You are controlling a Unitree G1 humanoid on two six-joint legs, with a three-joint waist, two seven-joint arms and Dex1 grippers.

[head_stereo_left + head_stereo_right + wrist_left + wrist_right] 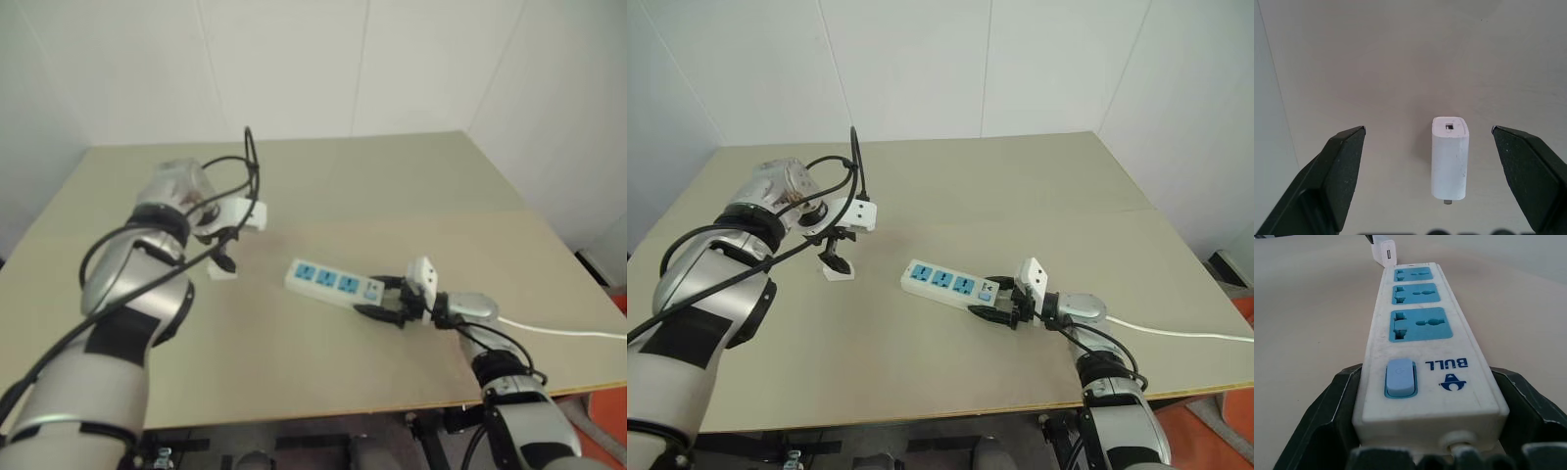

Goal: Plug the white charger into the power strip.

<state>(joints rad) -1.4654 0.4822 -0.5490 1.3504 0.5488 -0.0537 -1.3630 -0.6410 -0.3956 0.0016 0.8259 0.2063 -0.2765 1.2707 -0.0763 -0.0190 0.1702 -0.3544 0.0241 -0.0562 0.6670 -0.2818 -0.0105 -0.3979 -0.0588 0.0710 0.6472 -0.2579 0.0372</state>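
- Hiding part of the white charger (837, 270) in the head views, the left gripper (1427, 142) is hovering above it, spread wide, on the table (392, 186).
- Showing "BULL" beside its switch, the power strip (1422, 347) is lying mid-table, its switch end pinched by the right gripper (997, 311).
- Running off-frame is its cord (568, 332).

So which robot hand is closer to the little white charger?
Left. The left end effector hovers open right above the white charger; the right end effector grips the power strip farther away.

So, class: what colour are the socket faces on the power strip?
Blue, on the white power strip; clearest in the right wrist view.
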